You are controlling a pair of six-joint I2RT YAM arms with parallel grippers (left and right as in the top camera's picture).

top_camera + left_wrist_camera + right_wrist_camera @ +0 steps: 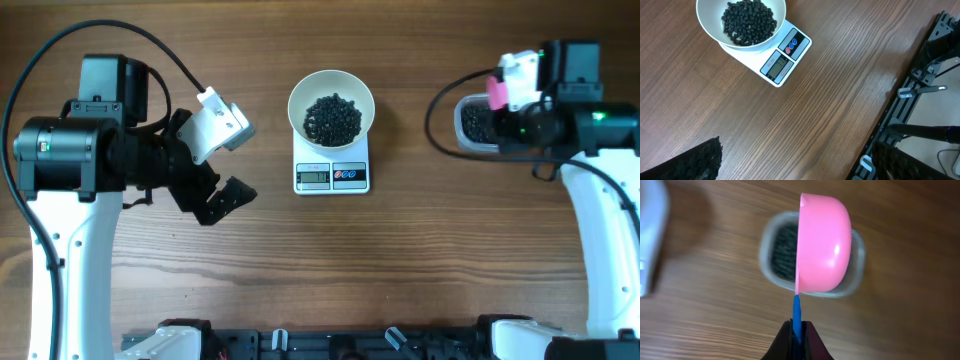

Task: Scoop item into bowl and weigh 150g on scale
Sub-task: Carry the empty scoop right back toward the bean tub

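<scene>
Two claws work at a wooden surface (420,260) with the white digital scale (332,176) near its middle. The white bowl (331,105) sits on the scale's platform and leaves uncovered only the edge strip with the grey display and the red and blue buttons; the reading is too small to make out. A dark heap of small round black beads (333,117) fills the bottom of the bowl.

In the overhead view the left claw (222,165) hangs just left of the scale, above bare wood. Its jaws are spread wide and hold nothing. The left wrist view shows two dark, ridged fingers, one in each lower corner.

Well to the right of the scale, the right claw (798,335) is clamped tight on the blue handle of a pink scoop (822,250). The scoop is turned on its side and hangs above a clear plastic tub (470,125). The tub stands on the surface, apart from the scale, and holds more of the black beads, which are blurred in the right wrist view. Whether the scoop carries any beads cannot be told.
</scene>
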